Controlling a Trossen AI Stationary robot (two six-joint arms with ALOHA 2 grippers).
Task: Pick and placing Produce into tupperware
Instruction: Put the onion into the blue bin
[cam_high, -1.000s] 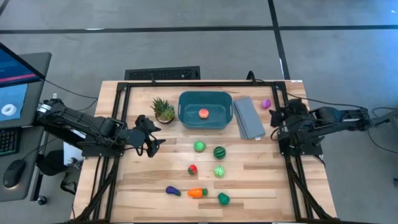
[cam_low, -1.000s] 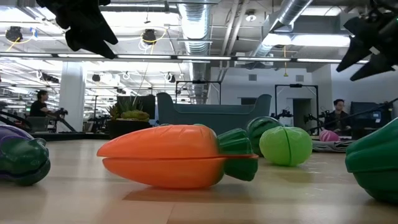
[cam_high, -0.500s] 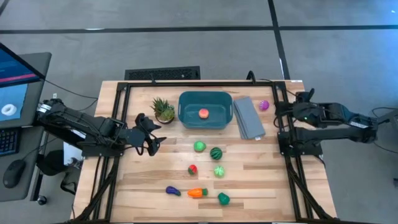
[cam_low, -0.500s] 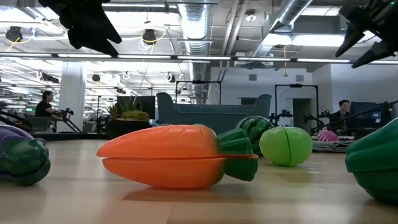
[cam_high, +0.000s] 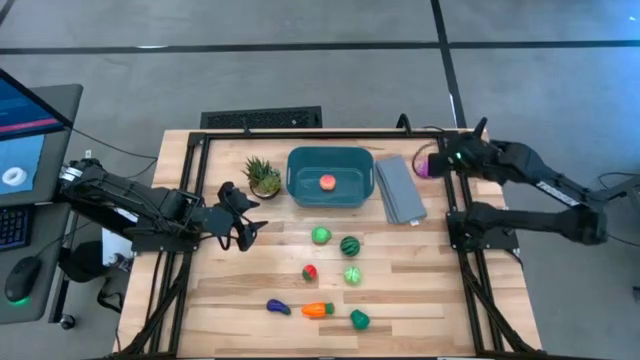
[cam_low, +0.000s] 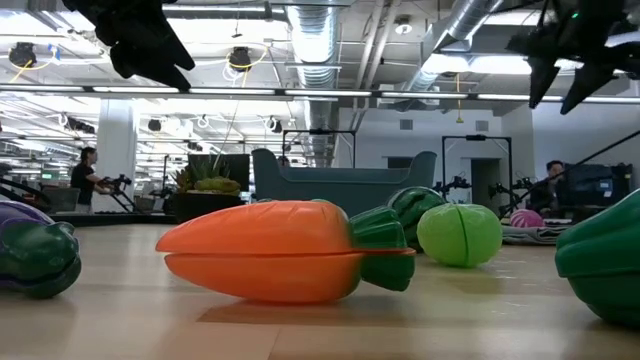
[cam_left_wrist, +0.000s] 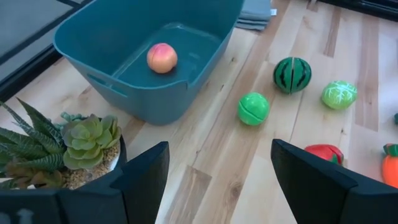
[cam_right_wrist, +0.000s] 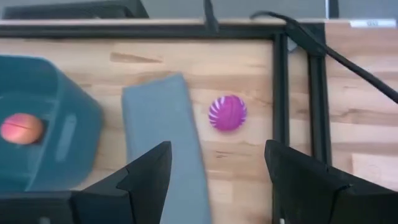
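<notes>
Upper centre of the high view: teal tupperware (cam_high: 330, 178) on the table (cam_high: 420, 280), one pink peach (cam_high: 327, 182) inside. Just left of the tub, a spiky potted plant (cam_high: 263, 176); just right of it, a folded grey cloth lying lengthwise, set between the tub and the striped magenta piece (cam_high: 424, 166) near the table's upper right corner.

Right gripper (cam_high: 441, 160) above that magenta piece, fingers spread apart, grasping nothing; ball seen between them from the right wrist view, resting on bare wood beside a black frame rail (cam_right_wrist: 279, 93). Left gripper (cam_high: 244, 226) at middle left, over the table edge, fingers parted and empty, plant just ahead of it.

Rest of the produce loose on the wood in the lower centre: green ball (cam_high: 320, 236), striped watermelon (cam_high: 350, 245), red strawberry (cam_high: 310, 272), light green piece (cam_high: 352, 276), then lower a purple eggplant (cam_high: 277, 307), orange carrot (cam_high: 317, 310) and a dark green piece (cam_high: 359, 320).

Surface of pale wooden planks within a black frame. Grey floor around; monitor (cam_high: 25, 120) at the far left. Low view: open hall with ceiling ducts, bright strip lights and a person (cam_low: 86, 178) at far left.
</notes>
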